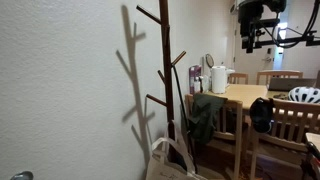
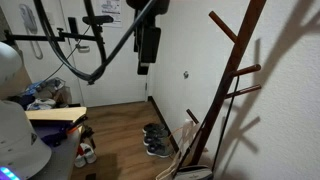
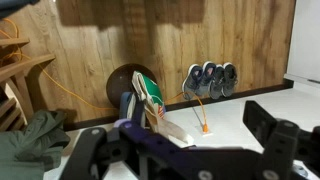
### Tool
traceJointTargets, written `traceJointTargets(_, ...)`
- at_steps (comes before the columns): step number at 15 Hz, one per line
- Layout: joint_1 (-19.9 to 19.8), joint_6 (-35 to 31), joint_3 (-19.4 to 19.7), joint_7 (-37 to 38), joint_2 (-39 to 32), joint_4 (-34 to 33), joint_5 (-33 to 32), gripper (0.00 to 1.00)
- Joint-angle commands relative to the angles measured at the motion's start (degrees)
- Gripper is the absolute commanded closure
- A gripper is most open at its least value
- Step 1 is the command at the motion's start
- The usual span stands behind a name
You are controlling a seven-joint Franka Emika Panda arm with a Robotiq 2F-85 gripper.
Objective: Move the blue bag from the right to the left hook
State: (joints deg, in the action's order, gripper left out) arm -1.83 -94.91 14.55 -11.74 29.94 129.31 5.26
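Observation:
My gripper (image 1: 255, 38) hangs high up, well away from the brown wooden coat rack (image 1: 166, 70), and also shows in an exterior view (image 2: 148, 50). In the wrist view its two dark fingers stand wide apart (image 3: 185, 150), open and empty. The rack (image 2: 232, 80) has bare upper hooks in both exterior views. A cream-white tote bag (image 1: 168, 160) hangs low on it. I see no blue bag on the hooks. In the wrist view a bluish strip (image 3: 127, 106) shows beside the cream and green bag (image 3: 150, 100). I cannot tell whether that strip is the blue bag.
A wooden table (image 1: 245, 95) with a white paper towel roll, chairs and a helmet (image 1: 305, 95) stands past the rack. Shoes (image 2: 155, 140) lie on the wooden floor by the white wall. An orange cable (image 3: 195, 105) runs along the wall.

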Motion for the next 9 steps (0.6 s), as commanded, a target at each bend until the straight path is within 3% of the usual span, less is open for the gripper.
traceJointTargets(1,-1.7,0.2,-1.3,-0.7,-0.3,-0.2,0.6,0.0)
traceJointTargets(9,-2.2,-4.9,-4.6,0.2,-6.2,-2.1,-6.3,0.0)
